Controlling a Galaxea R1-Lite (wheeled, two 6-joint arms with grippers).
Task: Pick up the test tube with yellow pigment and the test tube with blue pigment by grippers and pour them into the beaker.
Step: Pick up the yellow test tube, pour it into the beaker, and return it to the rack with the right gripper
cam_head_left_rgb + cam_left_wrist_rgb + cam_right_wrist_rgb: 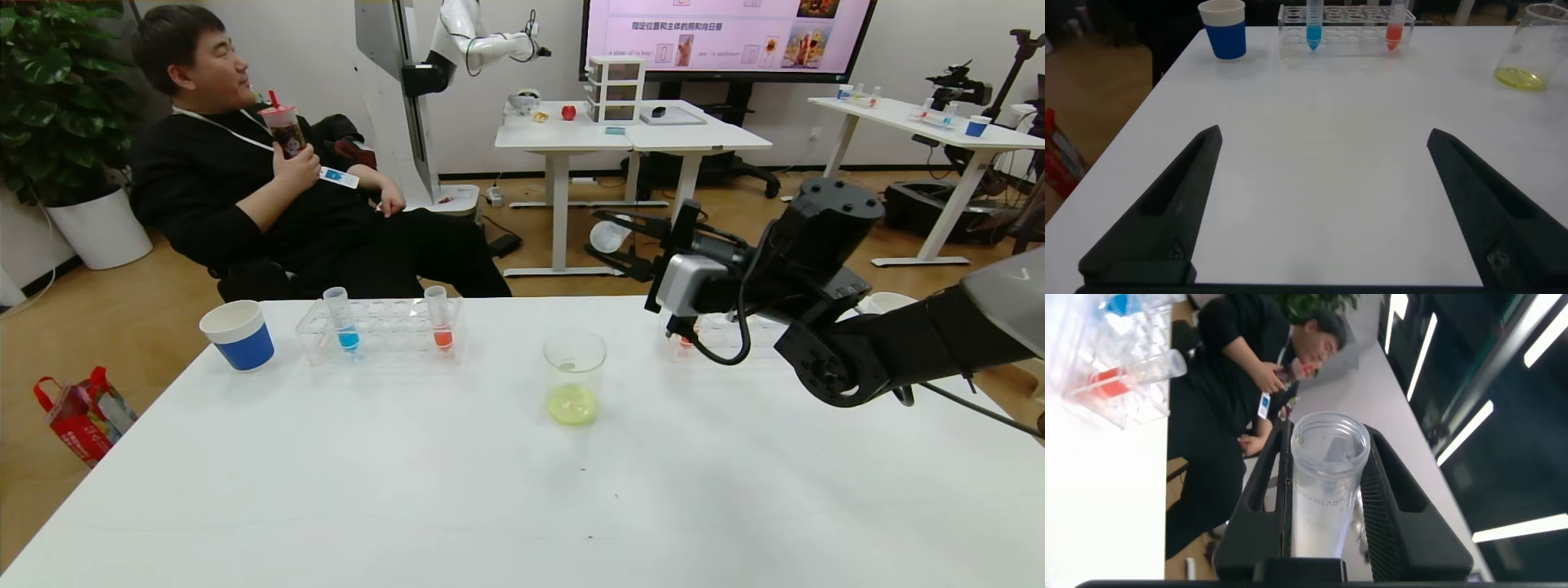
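Note:
My right gripper [600, 241] is shut on a clear test tube [611, 235] and holds it almost level, above and to the right of the beaker [575, 376]. In the right wrist view the tube [1327, 490] sits between both fingers and looks empty, its open mouth pointing away. The beaker holds pale yellow-green liquid at its bottom; it also shows in the left wrist view [1531, 49]. The blue pigment tube [343, 318] stands upright in the clear rack [384, 335] at the left. My left gripper [1323, 139] is open and empty over the near table, out of the head view.
An orange-red tube [439, 320] stands in the same rack. A white and blue paper cup [238, 335] is left of the rack. A second rack [718, 327] and another cup [886, 302] lie behind my right arm. A seated man is beyond the table's far edge.

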